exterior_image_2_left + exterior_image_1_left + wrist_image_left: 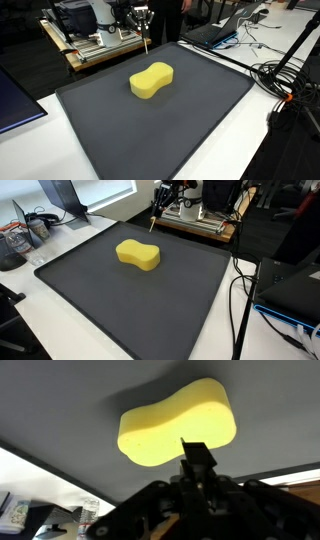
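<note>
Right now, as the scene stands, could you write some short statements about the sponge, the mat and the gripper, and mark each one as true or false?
1. The yellow sponge lies on the dark mat. True.
2. The gripper touches the sponge. False: it is apart from the sponge, near one edge of the mat.
3. The jaws stand wide open. False: they are shut on a thin stick that points down.
4. Some cables lie beside the mat. True.
5. Two sponges lie on the mat. False: there is only one.
</note>
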{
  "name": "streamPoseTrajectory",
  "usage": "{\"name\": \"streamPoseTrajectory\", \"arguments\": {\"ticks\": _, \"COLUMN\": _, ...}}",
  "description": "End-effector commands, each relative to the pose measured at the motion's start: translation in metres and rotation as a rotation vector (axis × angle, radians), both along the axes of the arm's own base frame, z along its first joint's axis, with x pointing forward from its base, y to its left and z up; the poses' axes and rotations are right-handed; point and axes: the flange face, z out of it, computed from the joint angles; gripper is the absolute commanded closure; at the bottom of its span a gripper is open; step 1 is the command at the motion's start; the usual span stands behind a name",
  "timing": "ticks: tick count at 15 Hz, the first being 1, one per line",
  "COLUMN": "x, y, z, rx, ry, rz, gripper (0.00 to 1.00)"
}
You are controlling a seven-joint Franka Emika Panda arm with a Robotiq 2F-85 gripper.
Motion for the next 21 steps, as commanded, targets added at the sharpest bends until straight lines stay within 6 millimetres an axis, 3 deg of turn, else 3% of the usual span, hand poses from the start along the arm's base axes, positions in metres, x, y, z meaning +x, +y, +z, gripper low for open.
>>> {"name": "streamPoseTrajectory", "arguments": {"ticks": 1, "x": 0.021, "y": 0.042, "z": 0.001, "rx": -0.110, "ry": 0.092, "rz": 0.112, "gripper": 0.97}}
{"name": "streamPoseTrajectory", "arguments": {"ticks": 5, "x": 0.054, "y": 0.088, "z": 0.002, "rx": -0.240, "ry": 0.222, "rz": 0.217, "gripper": 0.97}}
{"name": "streamPoseTrajectory", "arguments": {"ticks": 9, "x": 0.083, "y": 0.119, "z": 0.030, "rx": -0.359, "ry": 0.339, "rz": 0.273, "gripper": 0.97}}
{"name": "streamPoseTrajectory", "arguments": {"ticks": 10, "x": 0.065, "y": 0.102, "z": 0.018, "rx": -0.342, "ry": 0.266, "rz": 0.251, "gripper": 0.87}}
{"name": "streamPoseTrajectory", "arguments": {"ticks": 15, "x": 0.083, "y": 0.117, "z": 0.025, "rx": -0.362, "ry": 0.307, "rz": 0.269, "gripper": 0.87}}
{"name": "streamPoseTrajectory", "arguments": {"ticks": 16, "x": 0.086, "y": 0.123, "z": 0.026, "rx": -0.382, "ry": 0.312, "rz": 0.279, "gripper": 0.97}}
{"name": "streamPoseTrajectory", "arguments": {"ticks": 21, "x": 0.102, "y": 0.154, "z": 0.037, "rx": -0.376, "ry": 0.325, "rz": 0.274, "gripper": 0.97}}
